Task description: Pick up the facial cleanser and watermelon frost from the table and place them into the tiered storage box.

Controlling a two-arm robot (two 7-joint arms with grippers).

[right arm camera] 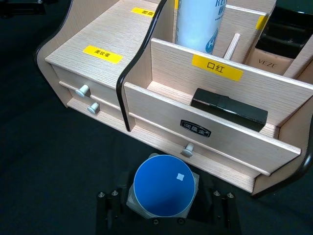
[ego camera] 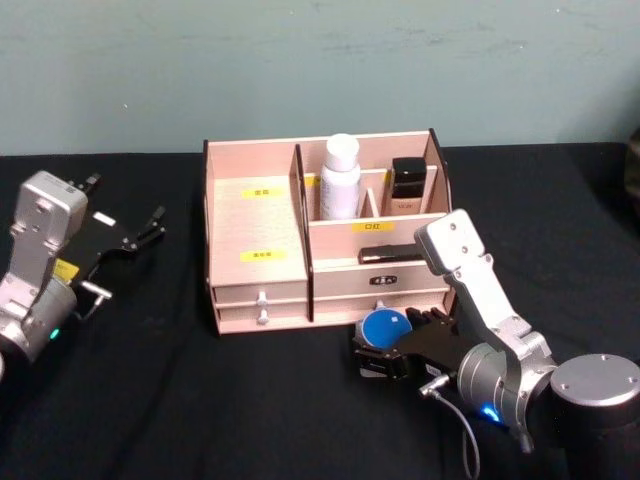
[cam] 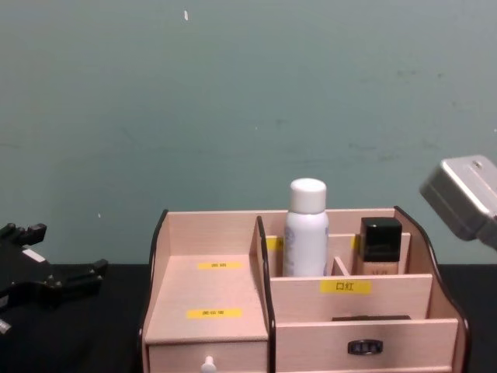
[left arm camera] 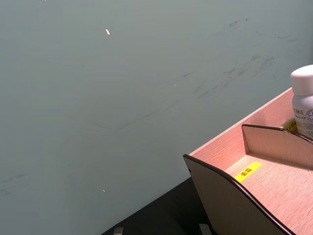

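Note:
The tiered storage box stands mid-table, drawers facing me. Just in front of its right drawers sits a small container with a round blue top, low near the tabletop; no label shows, so I cannot tell which task item it is. My right gripper is just starting to close around it. A tall white bottle stands upright in a rear compartment. My left gripper hovers open left of the box.
A dark square-capped bottle stands in the box's back right compartment, and a black stick lies in the front right tier. Black cloth covers the table. A teal wall is behind.

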